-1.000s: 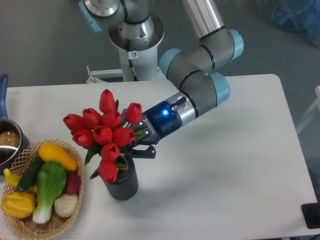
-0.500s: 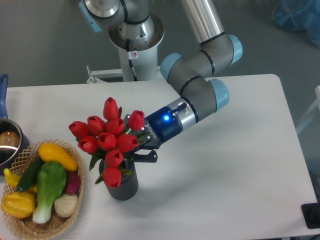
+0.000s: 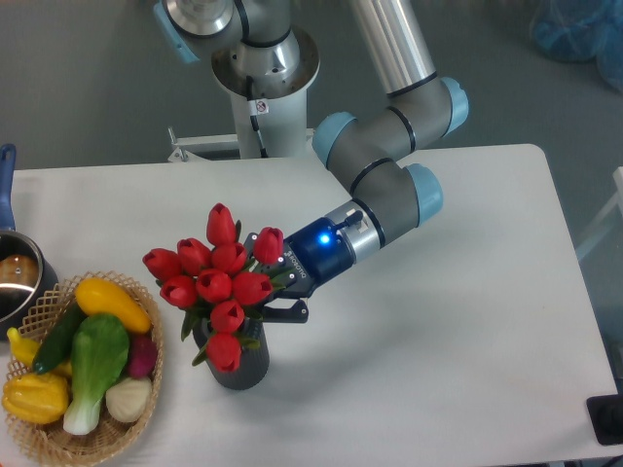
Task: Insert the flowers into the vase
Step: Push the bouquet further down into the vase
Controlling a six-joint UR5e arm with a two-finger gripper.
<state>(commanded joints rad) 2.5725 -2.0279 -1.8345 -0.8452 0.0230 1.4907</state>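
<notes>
While my claw (image 3: 275,292) is pinching the flowers (image 3: 216,280) by the stems, the bunch sits right over the vase (image 3: 237,359) — the lowest bud already hangs in front of its mouth. The vase stands just below and a bit left of my fingers, near the front table (image 3: 438,370) edge, beside the basket (image 3: 49,438). Stems look tilted, heads leaning up-left away from my wrist, so I reckon the next bit is mostly straight down, maybe tipping them more upright. Bunch is wider than the mouth — buds could snag on the rim.
</notes>
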